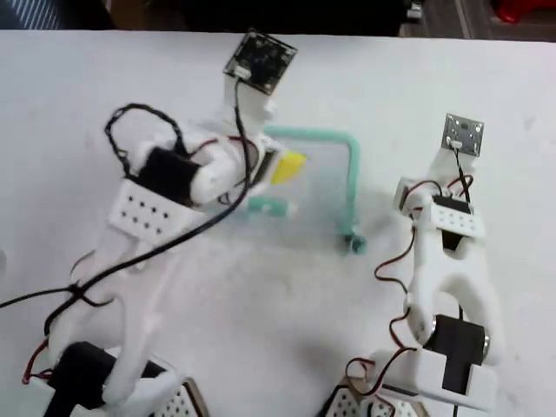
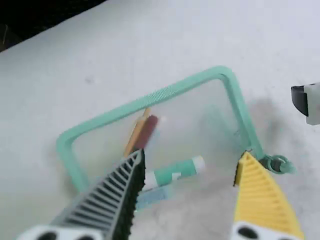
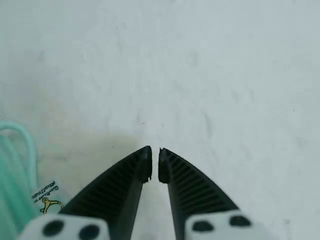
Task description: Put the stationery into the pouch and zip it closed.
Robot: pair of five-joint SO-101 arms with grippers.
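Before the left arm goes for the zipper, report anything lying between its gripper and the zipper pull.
Nothing visible does. The left gripper hangs open over the pouch, its yellow finger just beside the zipper pull at the pouch's corner. The pens lie within the pouch's outline, off that path.

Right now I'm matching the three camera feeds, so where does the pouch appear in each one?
High view: the pouch lies mid-frame between the two arms, partly under the left arm's yellow jaw.
Left wrist view: it lies flat just beyond the open jaws.
Right wrist view: a teal sliver at the frame edge, beside the shut jaws.
Shared landmark: its teal zip border.
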